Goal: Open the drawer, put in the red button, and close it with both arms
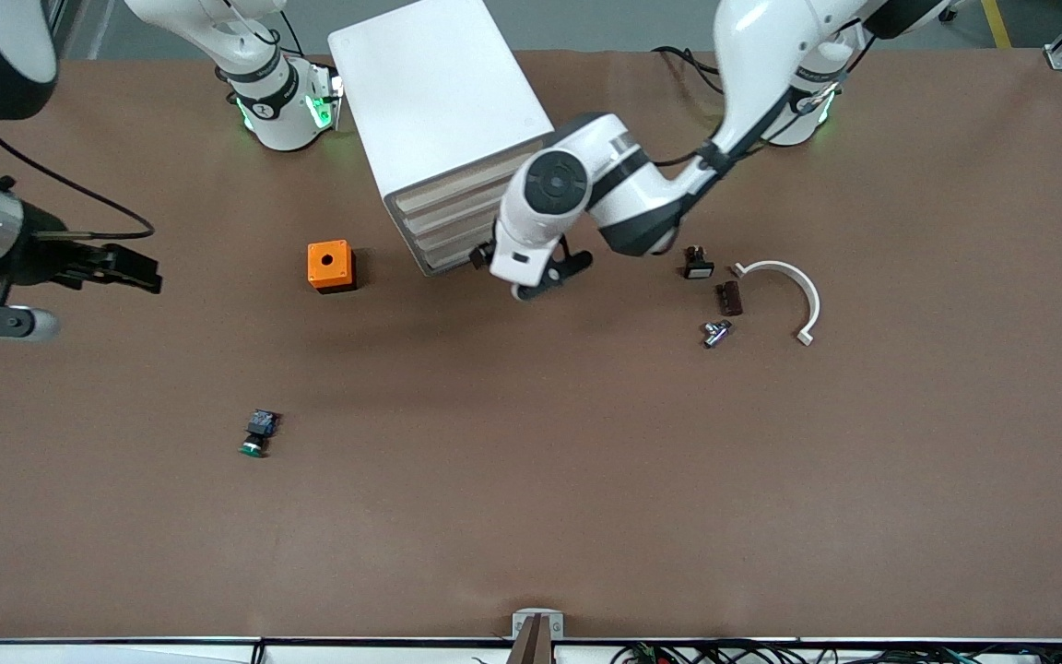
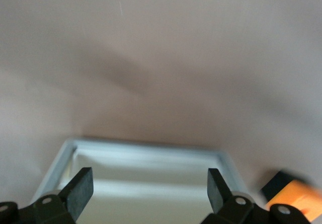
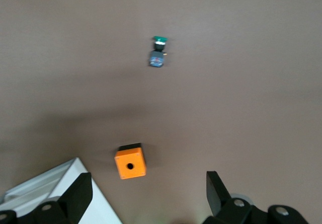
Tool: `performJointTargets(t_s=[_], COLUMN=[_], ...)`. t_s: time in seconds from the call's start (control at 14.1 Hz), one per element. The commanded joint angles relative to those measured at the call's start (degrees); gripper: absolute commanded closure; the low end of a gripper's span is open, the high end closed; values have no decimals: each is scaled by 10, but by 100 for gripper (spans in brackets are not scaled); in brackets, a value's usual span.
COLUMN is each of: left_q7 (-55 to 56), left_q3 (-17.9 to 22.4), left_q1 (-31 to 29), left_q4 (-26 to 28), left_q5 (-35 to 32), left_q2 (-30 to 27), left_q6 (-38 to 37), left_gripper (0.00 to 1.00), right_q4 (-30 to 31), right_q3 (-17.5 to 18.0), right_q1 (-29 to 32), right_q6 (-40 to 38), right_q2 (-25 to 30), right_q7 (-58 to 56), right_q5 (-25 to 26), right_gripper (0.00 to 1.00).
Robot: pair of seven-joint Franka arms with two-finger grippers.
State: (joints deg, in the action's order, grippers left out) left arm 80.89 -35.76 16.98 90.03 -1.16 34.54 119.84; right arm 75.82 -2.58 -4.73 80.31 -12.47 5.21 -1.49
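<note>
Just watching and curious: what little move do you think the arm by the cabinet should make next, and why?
Probably ease the left claw closer to the cabinet and hook onto a drawer. Its fingers stand open right at the stacked drawer fronts, and all look shut. The red button lies untouched on the table beside it, so opening comes first. The right claw moves, open, at its own end.

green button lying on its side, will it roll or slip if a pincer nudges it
The green button lies on its side on the table; its round cap may let it roll. The squarish blue rear block should limit that. It looks small and probably light, so a nudge may just slide it.
</note>
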Motion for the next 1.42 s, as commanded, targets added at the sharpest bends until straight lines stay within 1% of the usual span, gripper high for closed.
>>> performJointTargets(t_s=[0.0, 0.28, 0.5, 0.64, 0.92, 1.21, 1.28, 1.35], left_q7=[3, -6, -48, -98, -224, -353, -388, -431], left_q3=[-5, -6, -5, -5, -5, -5, 6, 34], left_q1=[-70, -180, -222, -252, -310, -369, -373, -369], left_q4=[10, -4, -39, -57, -59, -59, -58, -52], left_q5=[-44, -55, -56, -56, -55, -54, -48, -47], left_q2=[-53, -118, -142, -161, -222, -270, -285, -303], left_q6=[-11, -69, -129, -165, -226, -280, -286, -290], left_gripper=[0, 0, 0, 0, 0, 0, 0, 0], right_q4=[-4, -5, -5, -6, -7, -7, -6, -4], right_q3=[11, 11, 12, 12, 11, 13, 13, 13], right_q1=[42, 69, 67, 68, 67, 77, 75, 75], right_q6=[-3, -6, -6, -6, -7, -16, -21, -23], right_q2=[-3, -5, -5, -4, -3, 6, 11, 25], right_q7=[-40, -70, -71, -65, -66, -64, -63, -63], right_q5=[6, 10, 42, 44, 44, 26, 26, 26], right_gripper=[0, 0, 0, 0, 0, 0, 0, 0])
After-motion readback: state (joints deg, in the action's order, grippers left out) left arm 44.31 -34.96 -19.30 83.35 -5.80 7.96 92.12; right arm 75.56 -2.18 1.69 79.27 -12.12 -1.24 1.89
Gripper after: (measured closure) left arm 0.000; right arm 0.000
